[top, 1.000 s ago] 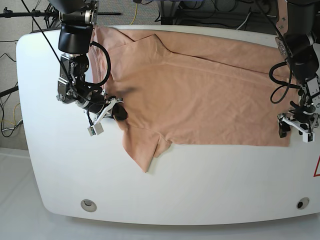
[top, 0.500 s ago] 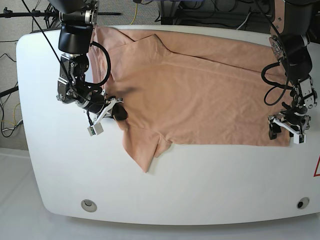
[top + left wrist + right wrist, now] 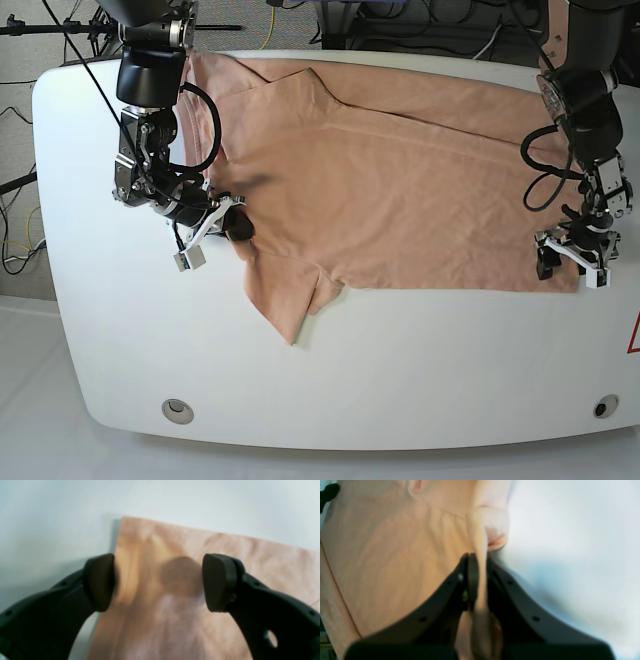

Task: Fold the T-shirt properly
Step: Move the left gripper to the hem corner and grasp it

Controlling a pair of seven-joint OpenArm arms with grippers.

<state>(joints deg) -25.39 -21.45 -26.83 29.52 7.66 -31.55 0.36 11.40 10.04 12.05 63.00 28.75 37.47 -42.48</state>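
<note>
Meanwhile right jaws (image 3: 477, 580) pinch T-shirt (image 3: 400, 190); left jaws (image 3: 158, 582) gape

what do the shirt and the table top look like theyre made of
T-shirt: thin soft knit, probably cotton, matte peach; it wrinkles and bunches where the right pincer pinches it. Table: smooth white hard surface, likely laminate or painted board, with a faint sheen.
</note>
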